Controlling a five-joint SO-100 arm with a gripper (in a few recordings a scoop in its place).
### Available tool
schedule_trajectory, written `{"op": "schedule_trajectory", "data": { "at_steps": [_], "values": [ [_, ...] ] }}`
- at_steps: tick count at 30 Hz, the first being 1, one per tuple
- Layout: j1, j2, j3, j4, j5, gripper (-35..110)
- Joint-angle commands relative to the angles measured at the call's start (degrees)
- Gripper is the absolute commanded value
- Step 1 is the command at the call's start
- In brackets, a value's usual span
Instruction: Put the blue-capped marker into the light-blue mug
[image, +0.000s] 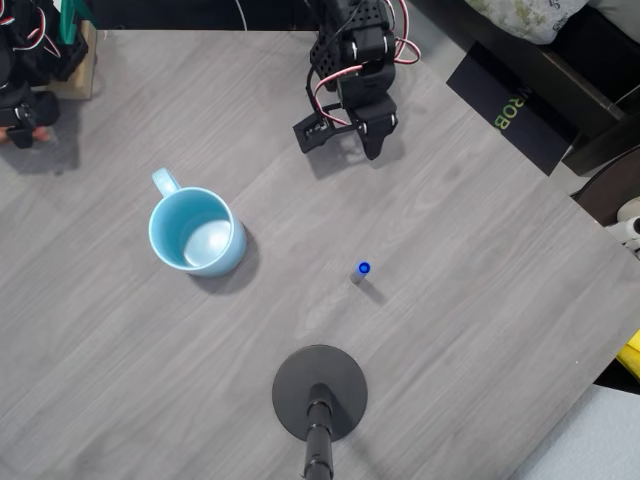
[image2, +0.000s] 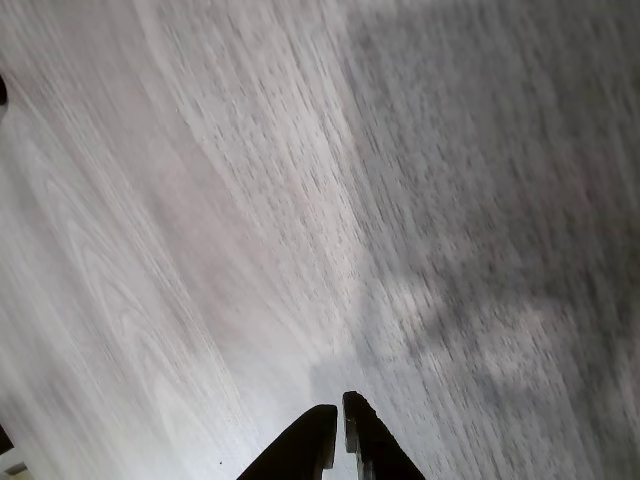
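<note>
The blue-capped marker (image: 362, 270) stands upright on the grey table (image: 480, 330), seen end-on so its barrel is mostly hidden, well right of the light-blue mug (image: 195, 232). The gripper (image2: 338, 422) has its fingertips pressed together over blurred bare wood, holding nothing.

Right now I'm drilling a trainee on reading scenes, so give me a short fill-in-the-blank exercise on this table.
1. The small blue-capped marker stands ____ on the grey wood-grain table.
2. The round light-blue ceramic mug holds ____.
3. In the wrist view, the black gripper is ____.
4. In the overhead view, the marker is to the ____ of the mug.

Missing: upright; nothing; shut; right
</note>
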Motion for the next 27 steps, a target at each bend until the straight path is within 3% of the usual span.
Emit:
{"op": "schedule_trajectory", "data": {
  "at_steps": [1, 5, 7, 14, 21, 27],
  "values": [
    [1.49, 1.49, 0.44, 0.70, -5.10, 3],
    [2.55, 1.49, 0.44, 1.93, -30.23, 0],
    [6.15, 1.49, 0.44, 2.46, -56.25, 0],
    [18.46, 1.41, -0.53, -25.40, -71.37, 0],
    [21.36, 1.41, -0.62, -50.27, -85.08, 3],
    [18.11, -2.29, -9.67, -56.43, -90.00, 5]
  ]
}}
